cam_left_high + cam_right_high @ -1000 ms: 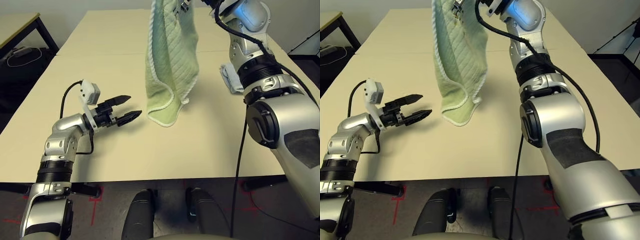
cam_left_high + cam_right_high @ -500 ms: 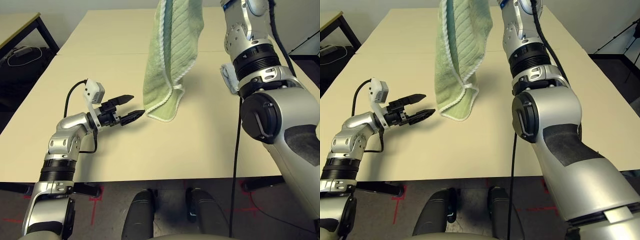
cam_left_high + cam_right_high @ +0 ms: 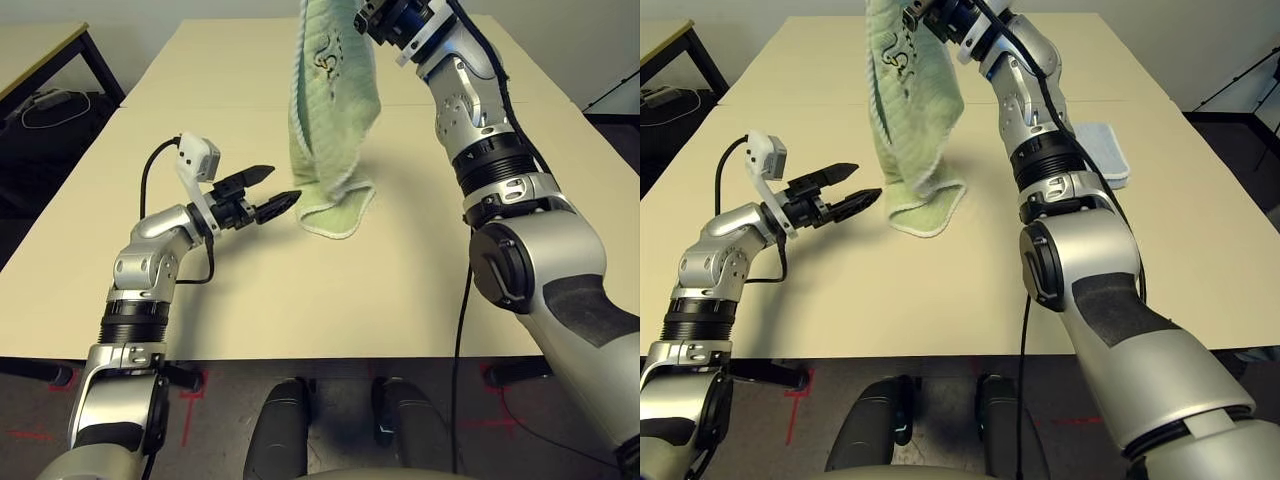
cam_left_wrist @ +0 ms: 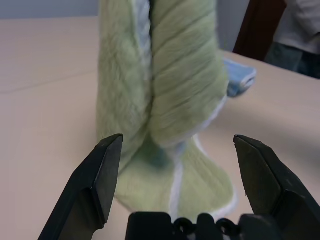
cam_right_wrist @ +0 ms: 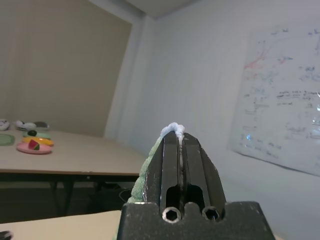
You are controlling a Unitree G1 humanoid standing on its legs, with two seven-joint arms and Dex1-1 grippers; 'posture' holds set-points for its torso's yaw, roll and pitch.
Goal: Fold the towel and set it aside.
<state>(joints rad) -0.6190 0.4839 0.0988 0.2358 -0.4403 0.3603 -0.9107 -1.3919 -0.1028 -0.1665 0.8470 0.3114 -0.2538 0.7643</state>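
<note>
Left gripper point(image 3: 272, 197) now closer to towel point(image 3: 330, 120) than second ago, tips just beside its hanging edge. Towel bottom, off table before, now rests crumpled on table point(image 3: 300, 300). Left gripper fingers point(image 4: 97, 182) spread wide, nothing between them. Towel hangs tall in middle, dark scribble mark point(image 3: 326, 58) near top. Right gripper point(image 5: 180, 137) up high, pressed together, pinching towel's white edge. Pale blue folded towel point(image 3: 1102, 150) lies farther back by right arm.
</note>
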